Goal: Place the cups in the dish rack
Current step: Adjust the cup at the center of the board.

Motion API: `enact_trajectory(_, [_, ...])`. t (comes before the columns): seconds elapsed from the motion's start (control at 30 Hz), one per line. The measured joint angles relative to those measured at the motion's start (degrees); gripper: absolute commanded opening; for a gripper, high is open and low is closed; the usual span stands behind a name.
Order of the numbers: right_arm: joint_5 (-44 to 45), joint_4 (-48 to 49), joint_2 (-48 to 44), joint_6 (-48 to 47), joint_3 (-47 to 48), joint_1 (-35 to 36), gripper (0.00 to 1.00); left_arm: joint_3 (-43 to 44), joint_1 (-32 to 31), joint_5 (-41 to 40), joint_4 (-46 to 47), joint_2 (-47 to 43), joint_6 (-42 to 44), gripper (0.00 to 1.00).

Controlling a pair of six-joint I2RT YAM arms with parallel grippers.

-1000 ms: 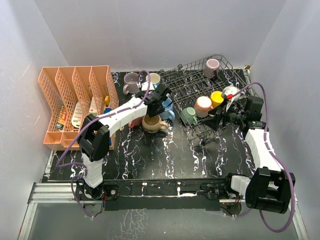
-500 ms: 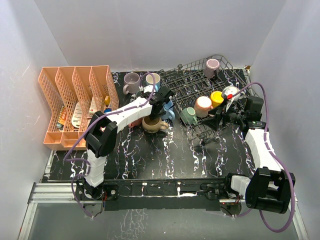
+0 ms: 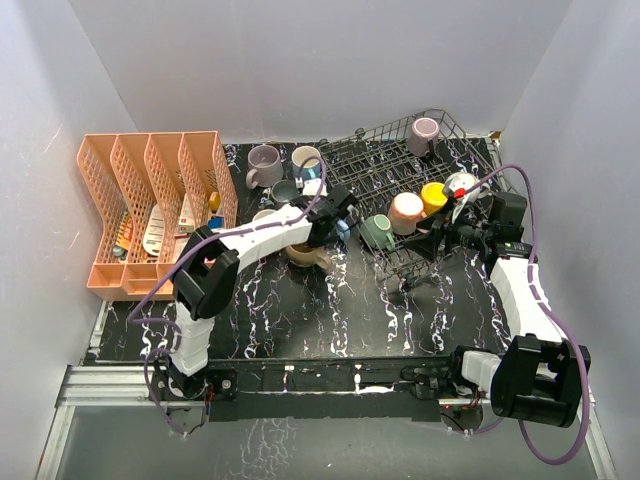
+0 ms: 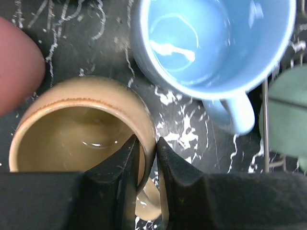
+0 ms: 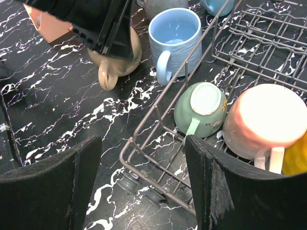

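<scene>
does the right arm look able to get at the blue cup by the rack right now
Probably, but tightly: the blue cup stands upright just outside the dish rack wall, yet the left gripper on the tan cup crowds it.

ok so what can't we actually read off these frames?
- Tan glossy ceramic mug: in the top view, the left arm covers most of it; in the left wrist view, the left tool hides its near side.
- The left tool straddles the mug's wall; whether it pinches it is unclear.
- Pink rounded object: cut off by the left wrist view's edge.
- Orange plastic divided organiser: contents too small in the top view.
</scene>
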Motion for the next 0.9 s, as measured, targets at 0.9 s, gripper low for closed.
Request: enact_trajectory(0.9, [0.0, 0.0, 0.0, -0.1, 0.0, 0.0, 0.72, -19.0, -8.3, 6.8, 5.4, -15.2, 20.5, 0.28])
